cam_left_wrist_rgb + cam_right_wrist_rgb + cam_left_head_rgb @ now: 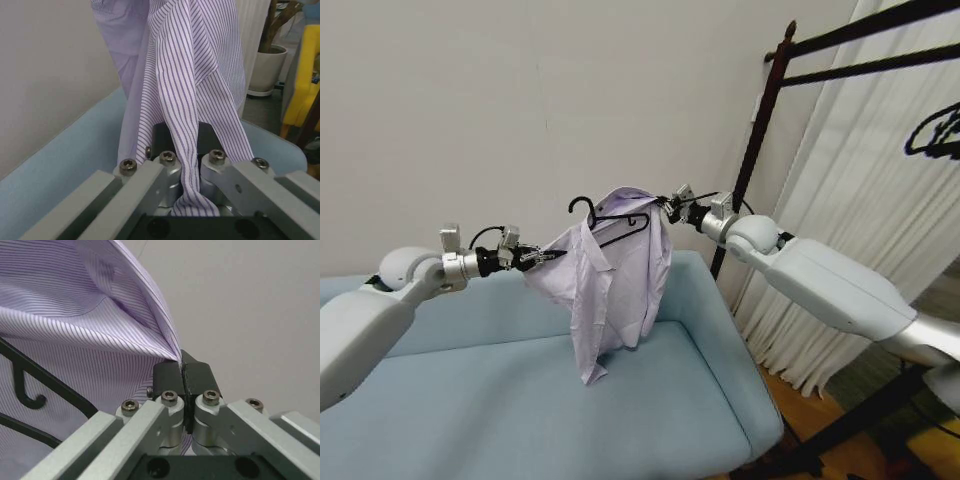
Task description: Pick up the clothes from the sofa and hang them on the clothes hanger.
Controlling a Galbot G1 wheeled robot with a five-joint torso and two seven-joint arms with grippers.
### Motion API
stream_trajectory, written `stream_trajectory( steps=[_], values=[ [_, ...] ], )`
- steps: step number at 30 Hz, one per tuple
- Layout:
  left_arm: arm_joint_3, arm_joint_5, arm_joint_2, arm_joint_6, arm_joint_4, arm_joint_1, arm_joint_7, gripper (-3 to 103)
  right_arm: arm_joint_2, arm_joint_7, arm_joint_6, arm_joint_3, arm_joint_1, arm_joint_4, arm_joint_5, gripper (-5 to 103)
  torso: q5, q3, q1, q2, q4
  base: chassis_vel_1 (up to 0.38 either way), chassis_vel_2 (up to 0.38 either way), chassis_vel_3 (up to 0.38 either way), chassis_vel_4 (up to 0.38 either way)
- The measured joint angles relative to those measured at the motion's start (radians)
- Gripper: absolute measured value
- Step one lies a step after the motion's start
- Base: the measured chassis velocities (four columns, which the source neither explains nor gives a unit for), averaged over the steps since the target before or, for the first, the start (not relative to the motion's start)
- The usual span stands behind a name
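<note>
The hanger (608,214) is mostly sitting under the shirt (617,268); only its hook and parts of its bars are showing. The left gripper (534,258) is pinching a striped fold, which is covering much of its fingers (161,136). The right gripper (672,207) is clamping the shirt's edge between closed pads (167,374). The shirt is hanging stretched between both fingertip pairs, above the sofa (500,400). The rack (760,120) is standing behind the right wrist.
</note>
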Motion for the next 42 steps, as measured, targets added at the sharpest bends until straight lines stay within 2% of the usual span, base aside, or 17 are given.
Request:
stream_trajectory(
  steps=[1, 3, 5, 6, 8, 10, 19, 28, 42],
  values=[
    [0.0, 0.0, 0.0, 0.0, 0.0, 0.0, 0.0, 2, 0.0, 0.0, 0.0, 0.0, 0.0, 0.0, 0.0, 0, 0.0, 0.0, 0.0, 0.0, 0.0, 0.0, 0.0, 0.0, 0.0],
    [0.007, 0.0, -0.001, 0.008, -0.016, 0.001, -0.05, 2, 0.012, 0.0, 0.004, -0.004, 0.001, 0.0, -0.017, 0, 0.0, 0.0, 0.0, 0.0, 0.0001, 0.0, 0.0, 0.0, 0.0],
    [0.014, -0.008, -0.006, 0.02, -0.041, 0.002, -0.134, 2, 0.024, 0.002, 0.009, -0.007, 0.002, 0.005, -0.043, 0, 0.0, 0.0, 0.0, 0.0, 0.0001, 0.0, 0.0, 0.0, 0.0],
    [0.014, -0.008, -0.006, 0.02, -0.041, 0.002, -0.134, 2, 0.024, 0.002, 0.009, -0.007, 0.002, 0.005, -0.043, 0, 0.0, 0.0, 0.0, 0.0, 0.0001, 0.0, 0.0, 0.0, 0.0],
    [0.018, -0.023, -0.013, 0.026, -0.066, 0.005, -0.2, 2, 0.03, 0.013, 0.01, -0.008, 0.002, 0.018, -0.071, 0, 0.0, 0.0, 0.0, 0.0, 0.0001, 0.0, 0.0, 0.0, 0.0],
    [0.019, -0.032, -0.019, 0.03, -0.083, 0.009, -0.237, 2, 0.03, 0.025, 0.007, -0.013, 0.001, 0.04, -0.086, 0, 0.0, 0.0, 0.0, 0.0, -0.0001, 0.0, 0.0, 0.0, 0.0],
    [0.016, -0.032, -0.019, 0.041, -0.107, 0.018, -0.243, 2, 0.037, 0.067, -0.009, -0.02, 0.021, 0.073, -0.08, 0, 0.0, 0.0, 0.0, 0.0, 0.0, 0.0, 0.0, 0.0, 0.0],
    [0.007, -0.028, -0.015, 0.047, -0.111, 0.032, -0.232, 2, 0.036, 0.059, -0.019, -0.036, 0.085, 0.073, -0.066, 0, 0.0, 0.0, 0.0, 0.0, 0.0, 0.0, 0.0, 0.0, 0.0],
    [-0.023, -0.045, 0.016, 0.05, -0.123, 0.052, -0.266, 2, -0.001, 0.04, -0.02, -0.037, 0.079, 0.041, -0.103, 0, 0.0001, 0.0, 0.0, 0.0, 0.0001, 0.0, 0.0, 0.0, 0.0]
  ],
)
